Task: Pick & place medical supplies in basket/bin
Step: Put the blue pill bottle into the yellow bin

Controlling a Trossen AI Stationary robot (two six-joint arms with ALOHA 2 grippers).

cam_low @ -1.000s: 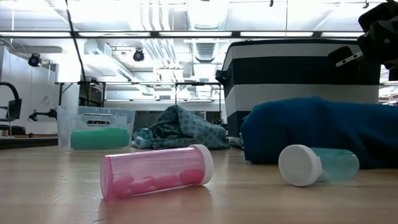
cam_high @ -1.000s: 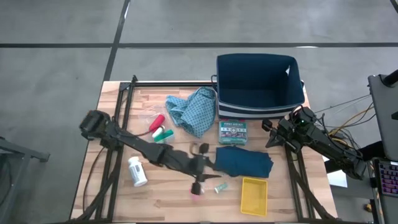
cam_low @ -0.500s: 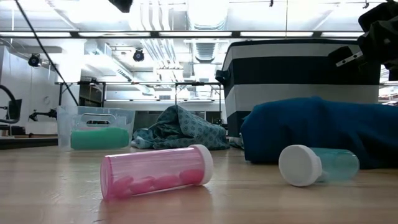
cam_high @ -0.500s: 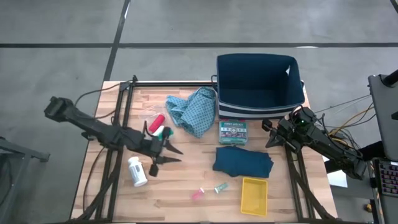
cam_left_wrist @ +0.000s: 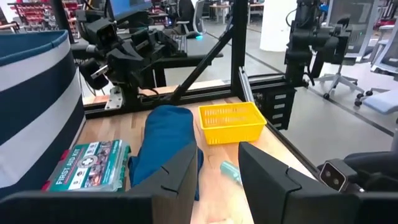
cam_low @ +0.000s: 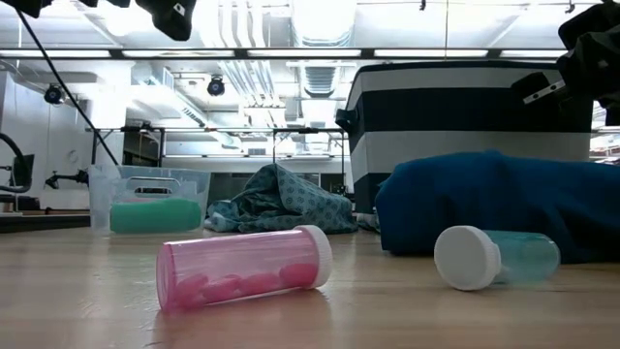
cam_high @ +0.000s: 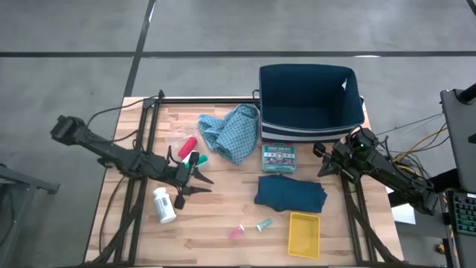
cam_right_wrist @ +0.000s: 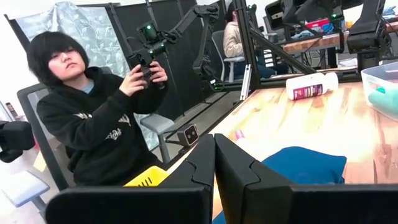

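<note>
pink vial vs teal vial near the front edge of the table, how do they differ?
Colour: the pink vial is clear pink with pink contents showing; the teal vial is clear pale teal, contents not discernible.
Pose: in the low view the pink vial lies side-on, while the teal vial turns its white cap toward the camera.
Neighbours: the teal vial lies just in front of the dark teal folded cloth; the pink vial lies on bare wood.
Shared: both have white caps and lie on their sides.
</note>
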